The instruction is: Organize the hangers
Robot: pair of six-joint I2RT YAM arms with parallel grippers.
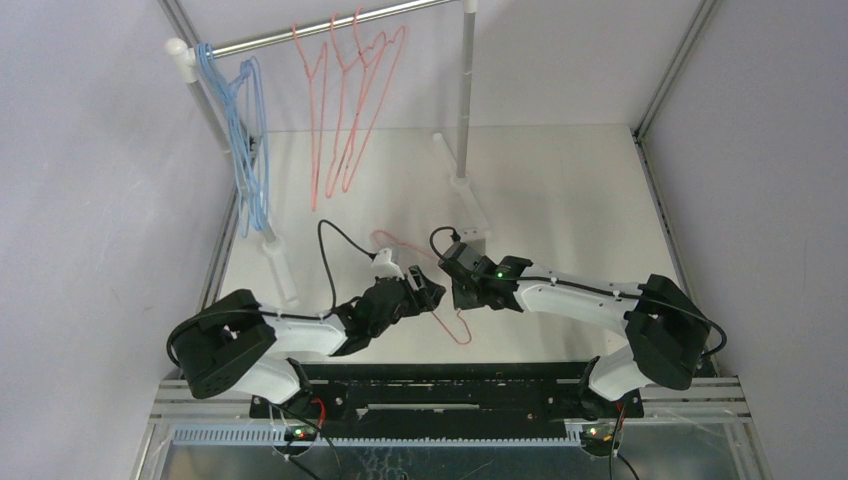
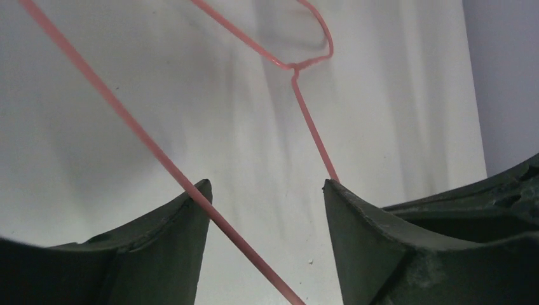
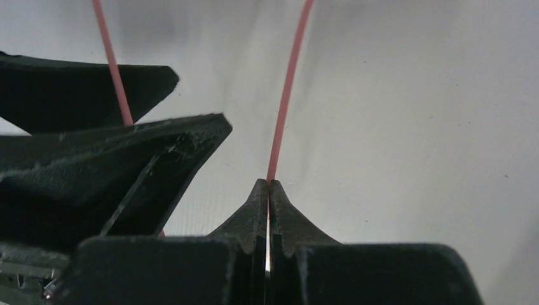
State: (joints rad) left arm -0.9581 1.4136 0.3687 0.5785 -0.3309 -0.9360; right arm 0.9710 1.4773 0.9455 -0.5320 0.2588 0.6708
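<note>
A loose pink-red hanger point(image 1: 458, 330) is held between my two grippers at the near middle of the table. My right gripper point(image 1: 458, 283) is shut on one of its wires point(image 3: 283, 108), pinched at the fingertips. My left gripper point(image 1: 432, 292) is open; in the left wrist view point(image 2: 266, 190) a long hanger wire point(image 2: 133, 130) crosses by its left finger and the hook point(image 2: 318, 38) lies ahead. Three pink-red hangers point(image 1: 345, 110) hang on the rail's middle. Several light blue hangers point(image 1: 245, 150) hang at its left end.
The silver rail point(image 1: 330, 25) runs across the back on silver posts point(image 1: 465, 100), with white feet on the table point(image 1: 280, 265). A black cable point(image 1: 325, 255) loops up from the left arm. Grey walls close in left and right. The left gripper's fingers point(image 3: 127, 159) crowd the right wrist view.
</note>
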